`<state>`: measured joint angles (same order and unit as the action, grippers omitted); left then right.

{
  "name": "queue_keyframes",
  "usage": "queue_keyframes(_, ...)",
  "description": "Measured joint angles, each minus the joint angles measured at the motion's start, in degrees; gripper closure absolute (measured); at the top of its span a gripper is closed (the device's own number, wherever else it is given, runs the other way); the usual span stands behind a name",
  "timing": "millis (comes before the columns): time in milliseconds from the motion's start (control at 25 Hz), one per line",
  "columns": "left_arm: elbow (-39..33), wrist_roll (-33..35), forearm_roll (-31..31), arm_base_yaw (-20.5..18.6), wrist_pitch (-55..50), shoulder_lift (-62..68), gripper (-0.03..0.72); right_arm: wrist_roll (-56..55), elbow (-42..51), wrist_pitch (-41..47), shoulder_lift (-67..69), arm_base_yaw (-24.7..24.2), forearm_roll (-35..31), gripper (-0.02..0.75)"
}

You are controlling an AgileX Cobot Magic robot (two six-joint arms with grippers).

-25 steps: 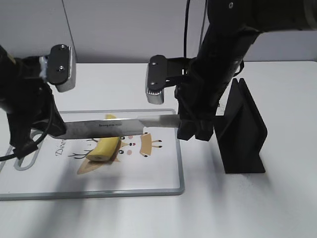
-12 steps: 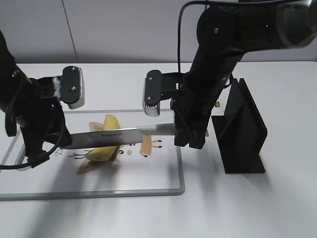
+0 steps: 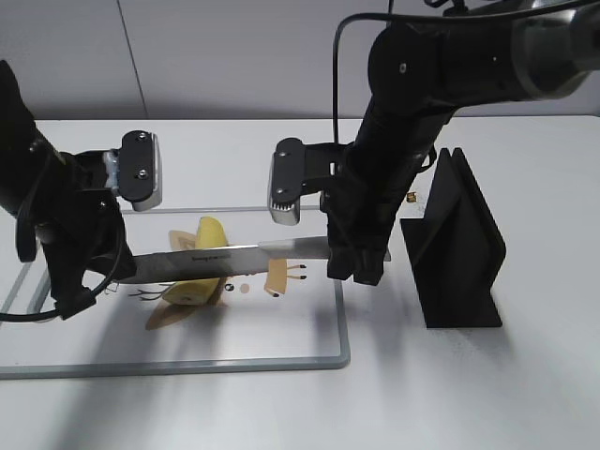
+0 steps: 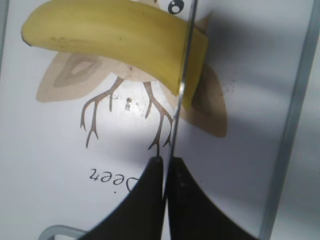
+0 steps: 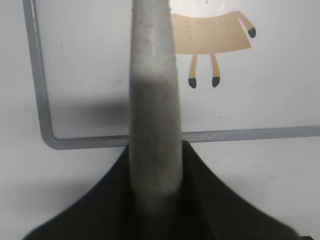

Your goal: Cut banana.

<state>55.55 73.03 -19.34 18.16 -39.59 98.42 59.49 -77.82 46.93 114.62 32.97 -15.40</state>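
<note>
A yellow banana (image 3: 210, 232) lies on the white cutting board (image 3: 343, 323) with a deer picture. A long knife (image 3: 220, 260) lies level across the banana, its blade edge into the banana's right part in the left wrist view (image 4: 182, 75). My left gripper (image 3: 111, 267) is shut on the blade's tip end (image 4: 165, 165). My right gripper (image 3: 352, 253) is shut on the grey knife handle (image 5: 152, 100), just past the board's right rim. The banana (image 4: 110, 35) shows whole on the left of the blade, with a short end on the right.
A black knife stand (image 3: 461, 246) stands on the white table right of the board, close to my right arm. The board's grey rim (image 5: 115, 141) runs under the handle. A grey loop handle (image 4: 55, 232) sits at the board's left end.
Both arms have come down together and the knife has dropped from above the banana onto it. The left arm has also shifted a little right.
</note>
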Motion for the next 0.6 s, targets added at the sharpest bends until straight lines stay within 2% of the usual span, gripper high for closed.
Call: queue_keyframes(600, 0.0, 0.1, 0.4, 0.0, 1.0, 0.1, 0.693, 0.0, 0.0, -0.9, 0.8, 0.0, -0.2, 0.575)
